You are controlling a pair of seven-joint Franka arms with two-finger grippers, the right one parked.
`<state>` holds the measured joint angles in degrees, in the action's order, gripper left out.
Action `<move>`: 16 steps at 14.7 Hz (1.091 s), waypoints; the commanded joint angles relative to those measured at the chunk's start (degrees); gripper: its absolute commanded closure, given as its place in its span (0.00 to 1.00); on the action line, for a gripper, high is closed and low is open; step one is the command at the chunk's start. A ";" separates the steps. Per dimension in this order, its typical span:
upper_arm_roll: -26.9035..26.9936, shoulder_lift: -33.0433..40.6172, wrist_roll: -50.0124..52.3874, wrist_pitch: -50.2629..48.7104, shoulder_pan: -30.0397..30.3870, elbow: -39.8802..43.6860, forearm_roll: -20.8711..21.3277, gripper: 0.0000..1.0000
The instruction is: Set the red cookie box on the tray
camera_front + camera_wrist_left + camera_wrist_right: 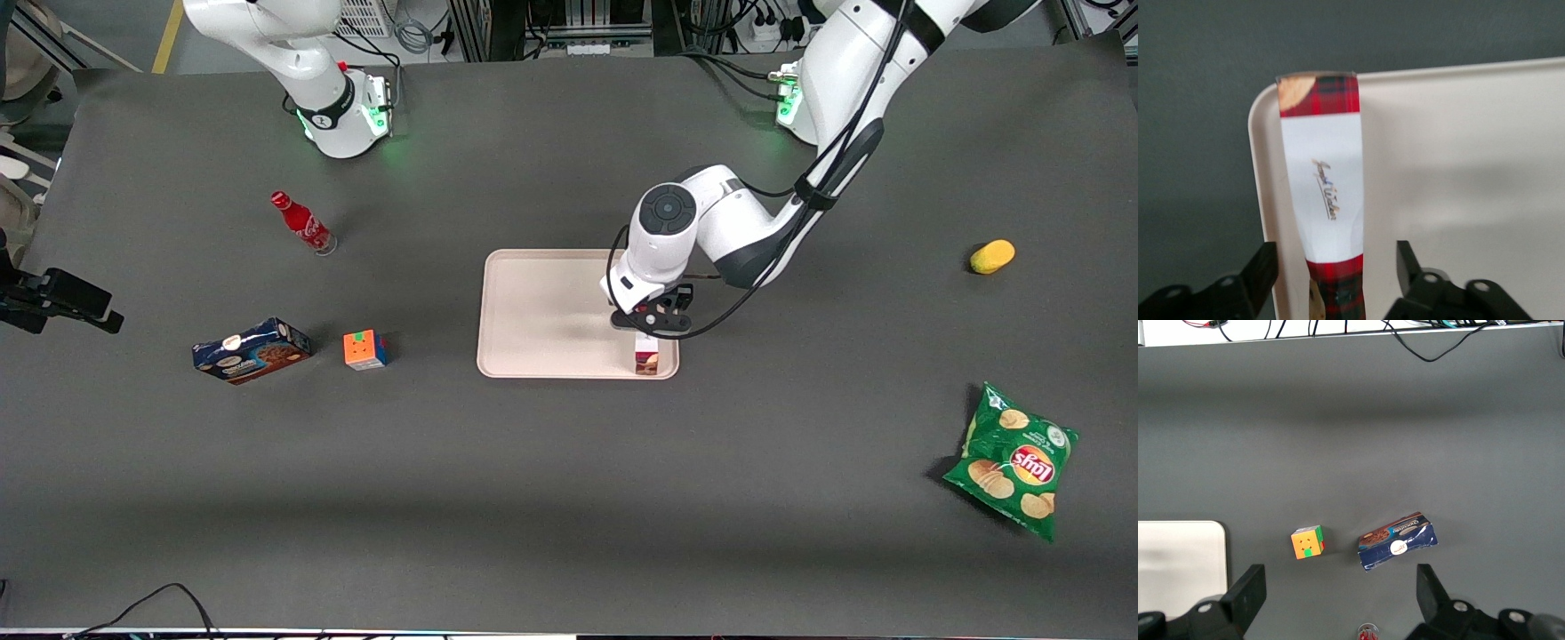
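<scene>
The red cookie box (646,360) lies flat on the tray (533,311), along the tray's short side nearest the working arm's end of the table. Only its end nearest the front camera shows in the front view, under the arm. The left arm's gripper (651,325) hovers right over the box. In the left wrist view the box (1321,173) shows its white panel and red tartan ends, lying just inside the tray's rim (1259,173). The gripper (1337,261) is open. One finger stands on each side of the box, with a gap between each finger and the cardboard.
Toward the parked arm's end of the table lie a blue cookie box (252,349), a colour cube (365,349) and a red soda bottle (302,222). Toward the working arm's end are a green chips bag (1013,460) and a yellow fruit (992,256).
</scene>
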<state>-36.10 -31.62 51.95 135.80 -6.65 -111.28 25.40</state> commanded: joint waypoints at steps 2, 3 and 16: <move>-0.02 8.66 -2.81 -2.72 4.78 1.15 -2.18 0.00; -0.02 10.77 -4.82 -4.65 6.63 2.28 -4.03 0.00; 15.26 21.42 -50.28 -44.37 15.44 28.47 -21.26 0.00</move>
<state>-24.25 -13.39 4.39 97.98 9.57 -86.00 7.06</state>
